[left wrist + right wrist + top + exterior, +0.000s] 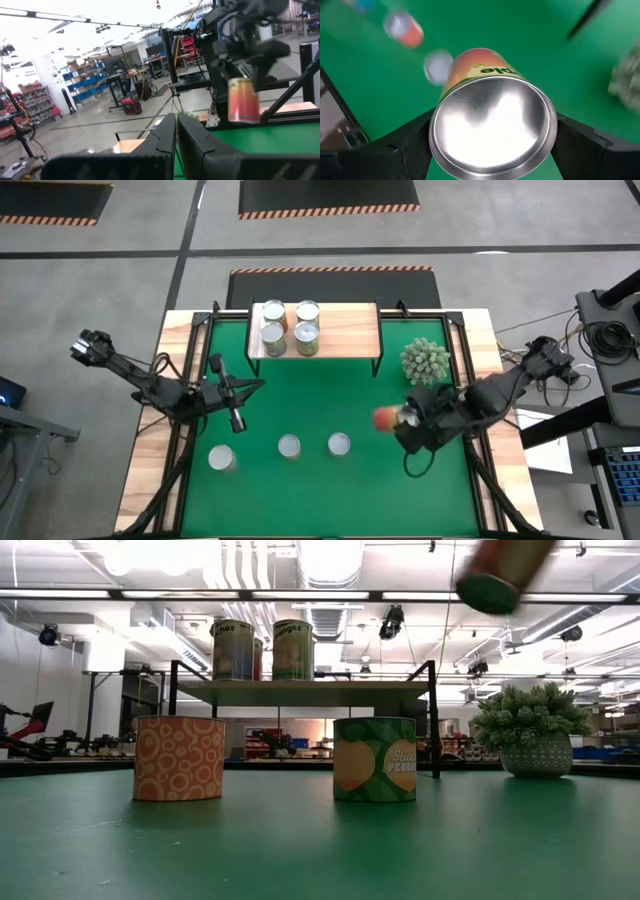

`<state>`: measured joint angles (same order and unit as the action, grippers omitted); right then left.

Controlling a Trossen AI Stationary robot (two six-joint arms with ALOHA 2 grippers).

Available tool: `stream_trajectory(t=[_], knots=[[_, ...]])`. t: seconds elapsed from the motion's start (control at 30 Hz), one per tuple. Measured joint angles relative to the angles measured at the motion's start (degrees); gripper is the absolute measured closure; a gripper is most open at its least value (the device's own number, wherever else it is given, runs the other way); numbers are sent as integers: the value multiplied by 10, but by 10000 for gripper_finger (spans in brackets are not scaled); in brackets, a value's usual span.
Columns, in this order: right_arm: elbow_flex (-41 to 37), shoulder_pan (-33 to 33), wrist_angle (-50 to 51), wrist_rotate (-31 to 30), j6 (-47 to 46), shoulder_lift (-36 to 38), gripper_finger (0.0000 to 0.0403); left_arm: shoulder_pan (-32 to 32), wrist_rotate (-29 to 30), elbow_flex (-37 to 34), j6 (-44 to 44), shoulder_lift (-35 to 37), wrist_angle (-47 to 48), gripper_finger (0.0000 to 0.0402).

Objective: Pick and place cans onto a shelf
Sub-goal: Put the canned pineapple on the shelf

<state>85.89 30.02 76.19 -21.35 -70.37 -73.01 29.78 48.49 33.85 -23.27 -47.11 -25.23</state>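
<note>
My right gripper (400,420) is shut on a can (385,418) with a red-orange label, held high above the green mat's right part. This can also shows in the low view (495,575), the left wrist view (243,100) and the right wrist view (492,125). Three cans stand upright on the mat near its front: (221,458), (289,446), (339,444). Several cans (290,326) stand on the left half of the light-wood shelf (350,330). My left gripper (237,418) is shut and empty above the mat's left part. My right gripper pinches the can's side wall just below its shiny end (445,107) between its two fingers (415,137), one on each opposite side. The fingers come from the table's right, slanting down. The can is lifted clear of the mat and tilted.
A spiky pale-green plant in a pot (425,360) stands on the mat just right of the shelf, close to my right arm. The right half of the shelf top (350,325) is bare. The mat's wooden border (150,440) runs along both sides.
</note>
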Motion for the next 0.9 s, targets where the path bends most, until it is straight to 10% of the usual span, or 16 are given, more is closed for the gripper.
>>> stream_trajectory(t=[0.53,0.9], knots=[[268,-283,10,-10,443,-153,88,0,0,0,-38,0,-22,402],[402,-455,98,98,577,-307,88,0,0,0,-89,4,-29,402]])
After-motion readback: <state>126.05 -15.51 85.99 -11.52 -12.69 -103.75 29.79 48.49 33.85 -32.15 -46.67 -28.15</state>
